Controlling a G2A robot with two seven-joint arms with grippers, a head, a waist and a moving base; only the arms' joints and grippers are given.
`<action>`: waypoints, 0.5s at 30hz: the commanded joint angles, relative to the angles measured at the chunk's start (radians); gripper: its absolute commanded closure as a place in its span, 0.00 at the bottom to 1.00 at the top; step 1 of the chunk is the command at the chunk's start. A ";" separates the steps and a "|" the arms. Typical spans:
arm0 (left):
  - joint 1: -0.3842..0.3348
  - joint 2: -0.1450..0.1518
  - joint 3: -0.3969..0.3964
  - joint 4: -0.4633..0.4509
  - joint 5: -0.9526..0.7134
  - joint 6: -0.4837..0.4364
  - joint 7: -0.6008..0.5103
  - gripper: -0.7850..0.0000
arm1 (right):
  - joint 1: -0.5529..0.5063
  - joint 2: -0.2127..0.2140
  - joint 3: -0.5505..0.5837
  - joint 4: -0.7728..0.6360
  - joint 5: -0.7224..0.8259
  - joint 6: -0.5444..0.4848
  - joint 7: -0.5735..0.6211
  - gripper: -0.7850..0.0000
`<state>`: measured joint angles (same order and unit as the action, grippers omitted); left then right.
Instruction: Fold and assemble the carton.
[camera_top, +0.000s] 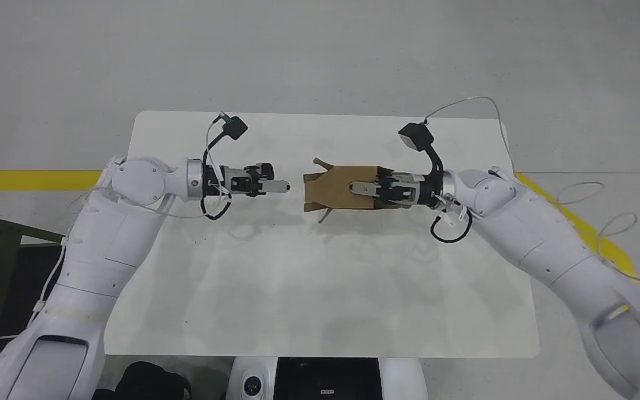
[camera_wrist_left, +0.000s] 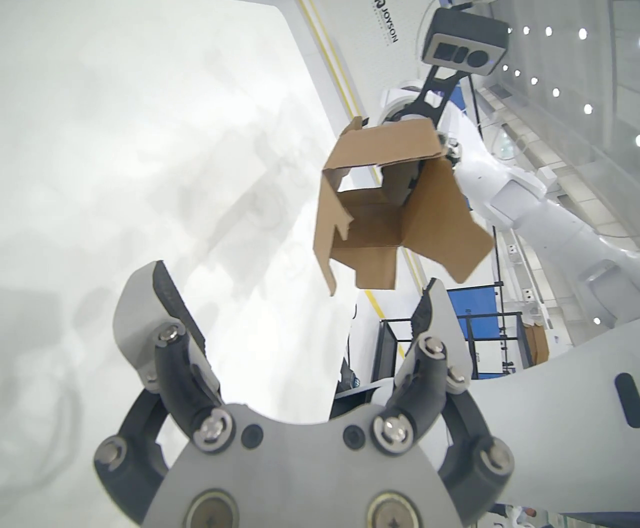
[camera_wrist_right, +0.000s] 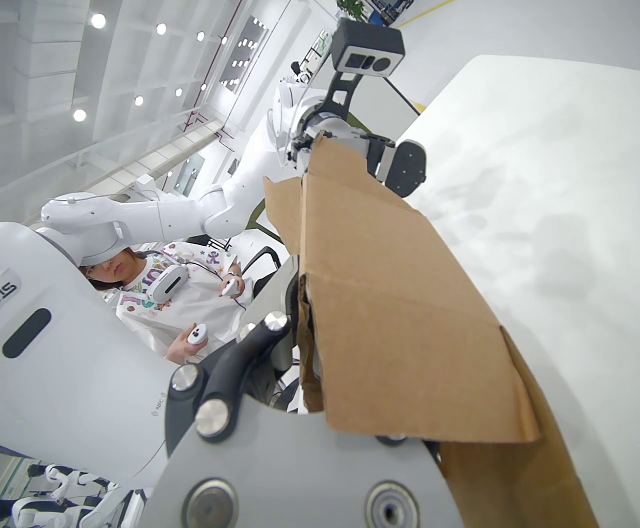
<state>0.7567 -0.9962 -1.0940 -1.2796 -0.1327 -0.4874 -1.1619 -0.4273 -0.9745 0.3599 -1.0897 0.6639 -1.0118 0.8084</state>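
Note:
A brown carton hangs above the middle of the white table, partly folded, with loose flaps sticking out at its open end. My right gripper is shut on one of the carton's walls. That wall hides most of the gripper, leaving one dark finger showing beside it. My left gripper stands open with nothing in it, a short way from the carton's open end and level with it. In the top view the left gripper faces that end across a small gap.
Bare white tabletop lies all around below both arms. A yellow floor line runs past the table's sides. Each wrist carries a small black camera on a stalk.

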 joint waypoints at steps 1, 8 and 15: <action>0.000 -0.002 0.011 0.000 0.036 -0.002 0.020 0.00 | -0.002 0.009 0.002 -0.019 0.004 0.000 0.000 1.00; -0.006 -0.008 0.045 -0.013 0.112 -0.008 0.070 0.00 | -0.005 0.027 0.008 -0.070 0.013 0.000 -0.001 1.00; -0.014 -0.015 0.077 -0.032 0.143 -0.007 0.089 0.00 | -0.006 0.028 0.008 -0.093 0.034 0.000 0.000 1.00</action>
<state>0.7433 -1.0106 -1.0215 -1.3103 0.0088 -0.4968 -1.0758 -0.4343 -0.9462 0.3687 -1.1811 0.6967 -1.0123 0.8079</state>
